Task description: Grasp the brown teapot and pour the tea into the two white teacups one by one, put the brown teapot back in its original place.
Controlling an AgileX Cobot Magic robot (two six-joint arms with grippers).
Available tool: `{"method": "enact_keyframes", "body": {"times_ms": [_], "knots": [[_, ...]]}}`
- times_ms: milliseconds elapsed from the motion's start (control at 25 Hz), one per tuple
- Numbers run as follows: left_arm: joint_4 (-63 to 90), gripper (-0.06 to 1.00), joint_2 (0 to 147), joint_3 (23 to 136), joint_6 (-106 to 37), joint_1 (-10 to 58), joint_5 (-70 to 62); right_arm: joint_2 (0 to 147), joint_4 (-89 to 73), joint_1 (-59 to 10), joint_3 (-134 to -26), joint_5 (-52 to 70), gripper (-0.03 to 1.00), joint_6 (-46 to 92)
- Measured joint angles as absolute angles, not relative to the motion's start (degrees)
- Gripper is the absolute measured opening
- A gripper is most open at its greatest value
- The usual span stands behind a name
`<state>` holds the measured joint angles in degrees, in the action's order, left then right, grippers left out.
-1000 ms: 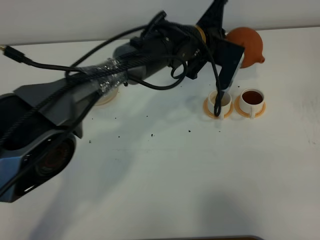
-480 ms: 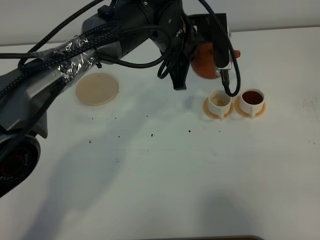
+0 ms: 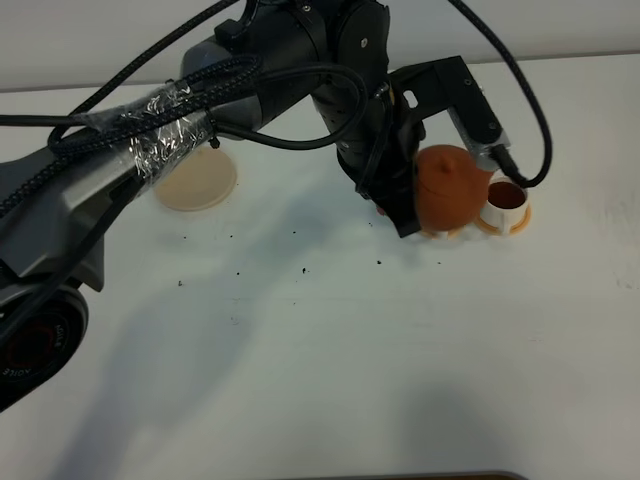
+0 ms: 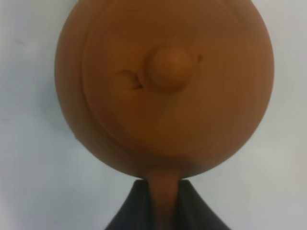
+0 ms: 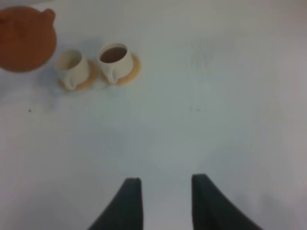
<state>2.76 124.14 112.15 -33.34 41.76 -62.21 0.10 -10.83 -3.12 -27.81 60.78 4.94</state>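
The brown teapot hangs in my left gripper, which is shut on its handle. In the left wrist view the teapot fills the frame, knob toward the camera. In the exterior view it covers the left white teacup. The right wrist view shows that cup on its orange saucer just beside the teapot; its inside looks pale. The right teacup holds dark tea. My right gripper is open and empty, well back from the cups. The beige coaster lies bare at the left.
My left arm and its cables stretch from the left edge across the back of the white table. Small dark specks dot the table in front of the cups and coaster.
My left arm has swung and carried the teapot from behind the cups forward and down, so it now covers the left cup. The coaster came out from under the arm.
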Motion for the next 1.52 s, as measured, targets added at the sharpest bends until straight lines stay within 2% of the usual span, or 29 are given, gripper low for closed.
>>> {"method": "enact_keyframes", "body": {"times_ms": [360, 600, 880, 1120, 1520], "knots": [[2.6, 0.1, 129.9, 112.3, -20.1, 44.8, -63.4, 0.1, -10.8, -3.1, -27.8, 60.8, 0.24, 4.9], [1.7, 0.1, 131.6, 112.3, -19.6, 44.9, -62.8, 0.1, -10.8, -3.1, -27.8, 60.8, 0.24, 4.9], [-6.0, 0.1, 128.2, 112.3, -24.7, 44.0, -64.1, 0.1, -10.8, -3.1, -27.8, 60.8, 0.24, 4.9], [-12.8, 0.1, 125.7, 112.3, -35.7, 39.3, -63.7, 0.1, -10.8, -3.1, -27.8, 60.8, 0.24, 4.9], [-22.8, 0.1, 125.8, 112.3, -51.2, 35.5, -49.5, 0.1, -10.8, -3.1, -27.8, 60.8, 0.24, 4.9]]}}
